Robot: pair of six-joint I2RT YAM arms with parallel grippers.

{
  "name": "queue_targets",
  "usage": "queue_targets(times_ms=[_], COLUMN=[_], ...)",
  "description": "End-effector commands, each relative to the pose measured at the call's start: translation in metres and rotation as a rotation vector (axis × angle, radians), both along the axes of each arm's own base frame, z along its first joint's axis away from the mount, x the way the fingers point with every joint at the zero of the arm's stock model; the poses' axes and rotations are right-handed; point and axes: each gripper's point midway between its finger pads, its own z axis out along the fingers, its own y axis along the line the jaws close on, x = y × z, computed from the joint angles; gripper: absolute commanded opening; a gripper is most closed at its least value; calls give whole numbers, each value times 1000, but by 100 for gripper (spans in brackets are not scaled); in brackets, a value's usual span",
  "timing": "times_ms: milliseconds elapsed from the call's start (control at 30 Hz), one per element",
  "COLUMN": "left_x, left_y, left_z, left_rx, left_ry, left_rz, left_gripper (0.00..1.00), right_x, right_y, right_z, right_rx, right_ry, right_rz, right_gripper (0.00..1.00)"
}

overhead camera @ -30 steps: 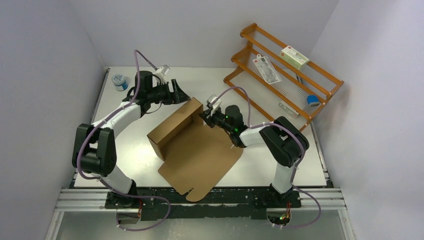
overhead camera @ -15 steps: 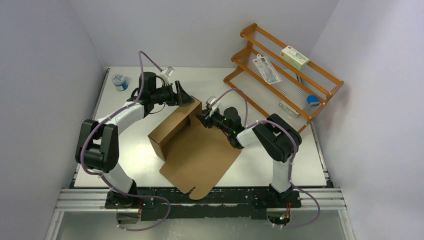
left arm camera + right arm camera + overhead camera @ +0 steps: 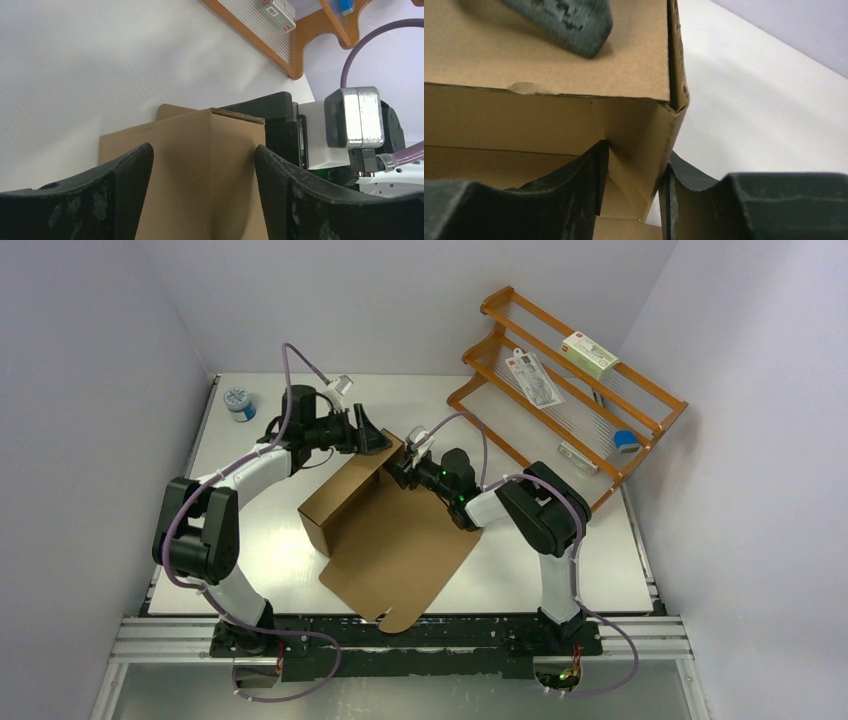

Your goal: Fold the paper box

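The paper box (image 3: 390,535) is brown cardboard, part folded: a raised wall runs along its far left side and a flat lid panel lies toward the table's front. My left gripper (image 3: 376,439) is open, its fingers astride the box's far corner (image 3: 212,150) without pinching it. My right gripper (image 3: 400,472) is part open astride the box's end wall (image 3: 644,130) at that same corner, one finger (image 3: 584,175) inside and one outside. One finger of the left gripper shows against the wall in the right wrist view (image 3: 574,20).
An orange wooden rack (image 3: 565,390) stands at the back right with packets and a small white carton with a red label (image 3: 588,353). A small blue-and-white tub (image 3: 239,402) sits at the back left. The lid's front tab reaches the table's near edge (image 3: 400,620).
My left gripper has moved right onto the box's far corner. My right gripper has moved left and away toward that corner, and the box has shifted slightly with it.
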Motion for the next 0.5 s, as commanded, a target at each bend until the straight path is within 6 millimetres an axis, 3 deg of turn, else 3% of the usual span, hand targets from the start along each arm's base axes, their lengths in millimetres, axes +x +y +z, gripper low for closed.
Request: queue_targets(times_ms=[0,333,467], left_x=[-10,-13,-15], left_y=[-8,-10,-12], left_z=[-2,-1,1], left_rx=[-8,-16,-28], left_ry=[4,6,5], left_rz=[-52,-60,-68], left_gripper=[78,78,78], right_x=[16,33,39], right_y=[2,-15,-18], right_z=[19,20,17], right_rx=[27,69,55], right_ry=[-60,-20,4], right_rz=[-43,-197,-238], right_gripper=[40,12,7])
